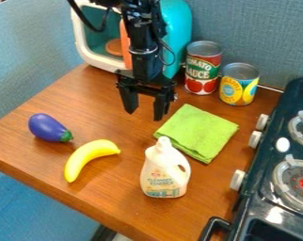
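One black tool [145, 114], over the middle of the desk [110, 124]: points down, fingers spread wide, nothing between them; the gap presumably leaves room for a thing.

One green cloth [196, 132], nearest the tool, on its right side as I see it: folded, so it lies as a compact pad.

One white bottle [165, 176], just in front of the cloth: upright, its broad base seemingly steadying it.

One yellow banana [85, 157], left of the bottle: on its side, as its curve would have it.

One purple eggplant [48, 128], beside the banana: lying down, probably too round to stand.

Two cans, red [203, 70] and yellow [239, 87]: upright on flat ends near the back wall [261, 37], perhaps to keep the front free.

One toy oven [182, 28], behind the tool; one stove [261, 188], along the right.
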`<control>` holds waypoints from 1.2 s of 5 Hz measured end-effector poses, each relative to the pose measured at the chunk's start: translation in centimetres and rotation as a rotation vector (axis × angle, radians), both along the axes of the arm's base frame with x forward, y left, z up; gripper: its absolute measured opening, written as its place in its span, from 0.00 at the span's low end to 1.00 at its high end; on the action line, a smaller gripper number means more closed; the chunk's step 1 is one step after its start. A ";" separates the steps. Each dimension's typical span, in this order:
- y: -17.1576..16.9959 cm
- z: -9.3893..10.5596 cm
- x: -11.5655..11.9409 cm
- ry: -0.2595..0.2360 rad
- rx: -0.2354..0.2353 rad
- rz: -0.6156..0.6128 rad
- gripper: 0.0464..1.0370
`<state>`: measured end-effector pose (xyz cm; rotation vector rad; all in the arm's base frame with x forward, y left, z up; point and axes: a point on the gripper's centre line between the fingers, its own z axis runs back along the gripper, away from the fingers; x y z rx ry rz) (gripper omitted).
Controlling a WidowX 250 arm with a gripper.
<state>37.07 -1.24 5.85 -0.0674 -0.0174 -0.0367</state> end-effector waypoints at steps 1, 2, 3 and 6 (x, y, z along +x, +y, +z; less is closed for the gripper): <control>0.0 -1.5 -0.5 0.041 0.000 -0.001 0.96; -0.1 -1.9 -0.5 0.023 0.003 -0.030 0.96; -1.4 -0.8 0.2 0.008 0.037 -0.097 0.96; -5.3 2.2 2.3 0.000 0.033 -0.268 0.96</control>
